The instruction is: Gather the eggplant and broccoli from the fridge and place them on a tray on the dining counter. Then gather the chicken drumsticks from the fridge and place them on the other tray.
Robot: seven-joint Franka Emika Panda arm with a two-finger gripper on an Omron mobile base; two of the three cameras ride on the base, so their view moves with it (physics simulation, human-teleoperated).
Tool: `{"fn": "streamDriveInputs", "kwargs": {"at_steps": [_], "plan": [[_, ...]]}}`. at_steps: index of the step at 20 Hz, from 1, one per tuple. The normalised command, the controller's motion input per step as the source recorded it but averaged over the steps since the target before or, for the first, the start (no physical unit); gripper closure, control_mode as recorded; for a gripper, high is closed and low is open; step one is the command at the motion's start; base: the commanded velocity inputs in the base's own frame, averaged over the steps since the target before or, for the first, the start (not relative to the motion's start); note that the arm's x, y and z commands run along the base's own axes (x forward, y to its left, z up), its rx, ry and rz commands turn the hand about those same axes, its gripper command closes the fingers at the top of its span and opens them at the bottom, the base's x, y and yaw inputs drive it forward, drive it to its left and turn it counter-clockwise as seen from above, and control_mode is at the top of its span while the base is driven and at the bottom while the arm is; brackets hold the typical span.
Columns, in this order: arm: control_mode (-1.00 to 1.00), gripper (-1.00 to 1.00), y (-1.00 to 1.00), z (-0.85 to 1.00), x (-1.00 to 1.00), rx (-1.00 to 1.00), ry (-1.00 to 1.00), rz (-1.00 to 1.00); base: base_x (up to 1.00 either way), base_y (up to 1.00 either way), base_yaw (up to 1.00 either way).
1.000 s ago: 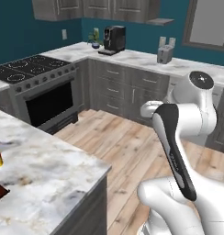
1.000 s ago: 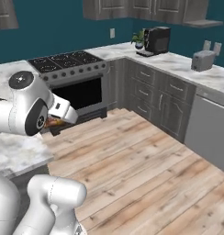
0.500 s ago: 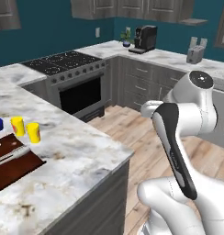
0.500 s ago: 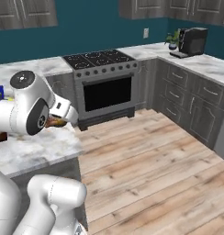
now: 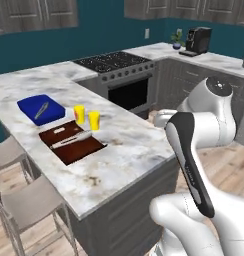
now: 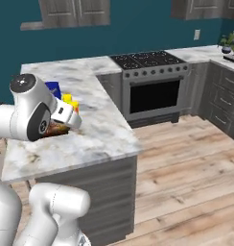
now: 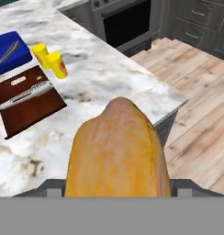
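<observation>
The marble desk (image 5: pixel 124 150) carries a brown tray (image 5: pixel 70 142) and a blue tray (image 5: pixel 42 109), side by side, with two yellow cups (image 5: pixel 87 116) just beside them. In the hand view a golden-brown chicken drumstick (image 7: pixel 116 149) sits gripped in the wide-spread pincer (image 7: pixel 117 186), held above the desk's near edge.

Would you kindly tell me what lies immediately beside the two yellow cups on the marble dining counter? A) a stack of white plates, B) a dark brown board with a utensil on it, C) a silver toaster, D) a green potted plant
B: in the left base view the two yellow cups stand at the far edge of the dark brown board, which carries a pale utensil.
</observation>
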Motion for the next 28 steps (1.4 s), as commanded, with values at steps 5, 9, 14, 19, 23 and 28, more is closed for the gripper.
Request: {"fn": "streamDriveInputs", "kwargs": {"at_steps": [5,9,14,19,23,28], "plan": [[1.0,1.0,0.0,0.0,0.0,0.0,0.0,0.0,-0.38,0.71,0.24],[1.0,1.0,0.0,0.0,0.0,0.0,0.0,0.0,-0.09,0.77,0.15],[1.0,1.0,0.0,0.0,0.0,0.0,0.0,0.0,0.21,0.82,0.01],[1.0,1.0,0.0,0.0,0.0,0.0,0.0,0.0,0.49,0.9,-0.04],[1.0,1.0,0.0,0.0,0.0,0.0,0.0,0.0,0.42,0.91,-0.11],[1.0,1.0,0.0,0.0,0.0,0.0,0.0,0.0,0.09,0.93,-0.21]]}}
